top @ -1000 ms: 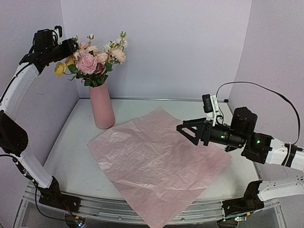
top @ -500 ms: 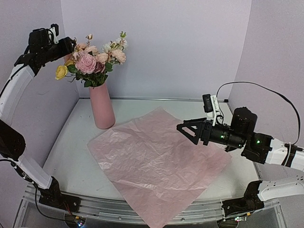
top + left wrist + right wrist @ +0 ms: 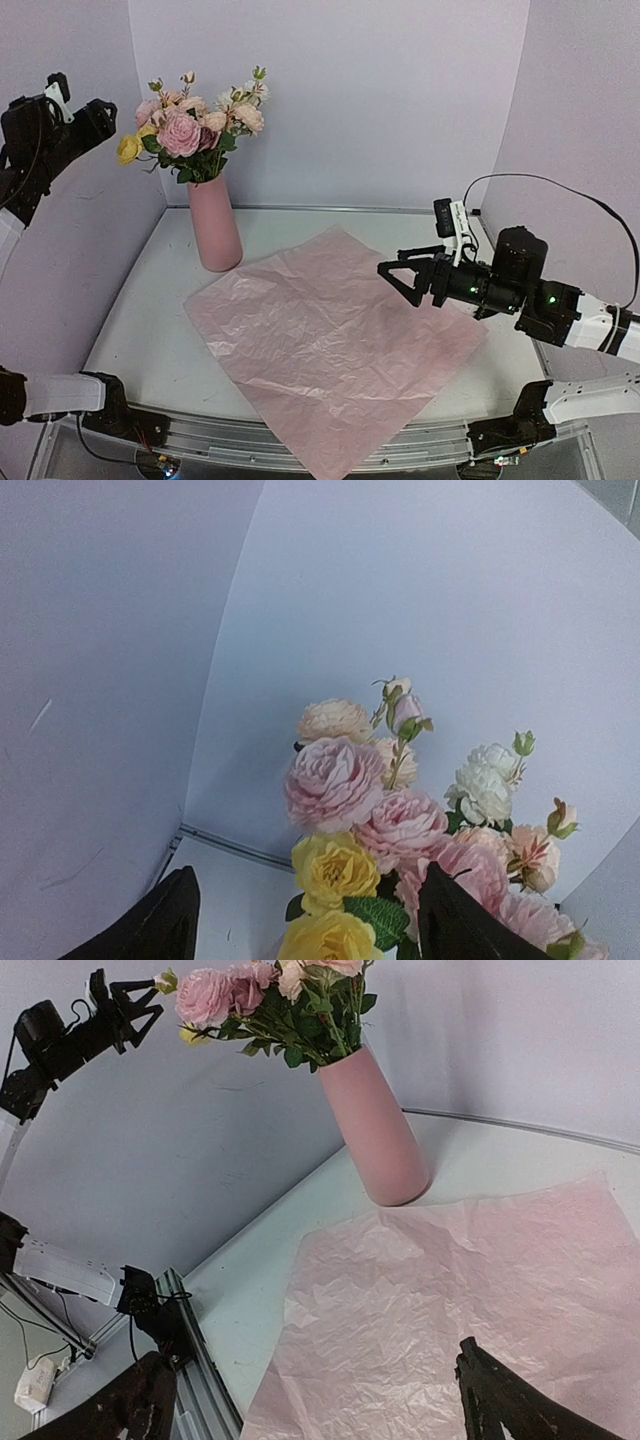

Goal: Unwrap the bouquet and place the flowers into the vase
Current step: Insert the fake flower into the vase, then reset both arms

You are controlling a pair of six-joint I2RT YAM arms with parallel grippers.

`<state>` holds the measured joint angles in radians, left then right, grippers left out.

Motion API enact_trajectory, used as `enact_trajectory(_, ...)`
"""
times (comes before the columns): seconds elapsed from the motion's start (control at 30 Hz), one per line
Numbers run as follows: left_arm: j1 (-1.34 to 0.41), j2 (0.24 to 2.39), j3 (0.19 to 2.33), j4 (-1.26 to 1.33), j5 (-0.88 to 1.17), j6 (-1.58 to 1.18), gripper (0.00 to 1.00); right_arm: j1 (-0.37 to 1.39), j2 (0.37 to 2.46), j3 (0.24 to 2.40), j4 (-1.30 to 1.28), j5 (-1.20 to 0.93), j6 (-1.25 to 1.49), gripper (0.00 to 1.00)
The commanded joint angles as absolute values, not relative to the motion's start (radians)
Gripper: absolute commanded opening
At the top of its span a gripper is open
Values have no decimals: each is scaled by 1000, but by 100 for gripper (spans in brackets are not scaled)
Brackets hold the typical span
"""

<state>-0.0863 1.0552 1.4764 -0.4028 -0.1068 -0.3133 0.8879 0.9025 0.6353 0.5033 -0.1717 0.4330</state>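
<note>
Flowers [image 3: 195,125] stand in vase [image 3: 214,226]; paper [image 3: 330,350] lies flat on tabletop [image 3: 150,310] just beside vase. Left claw [image 3: 98,112] released, empty, near blooms above vase. Right claw [image 3: 393,272] released, empty, well apart from vase. Judged complete.

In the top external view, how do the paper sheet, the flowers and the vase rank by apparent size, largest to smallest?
1. paper sheet, by far the largest.
2. flowers, a wide bunch; it may sit nearer the camera, which may flatter it.
3. vase, the narrowest.
</note>
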Motion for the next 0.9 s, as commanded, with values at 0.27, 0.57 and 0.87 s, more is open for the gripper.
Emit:
enact_trajectory(0.27,-87,731,1174,-427,-132,-342,89,887,809,612,520,-58,344,98)
enact_trajectory(0.57,-87,655,973,-451,4,-401,100,888,864,556,501,26,302,98)
enact_trajectory(0.87,-86,665,724,-402,193,-487,99,888,981,556,454,6,258,98)
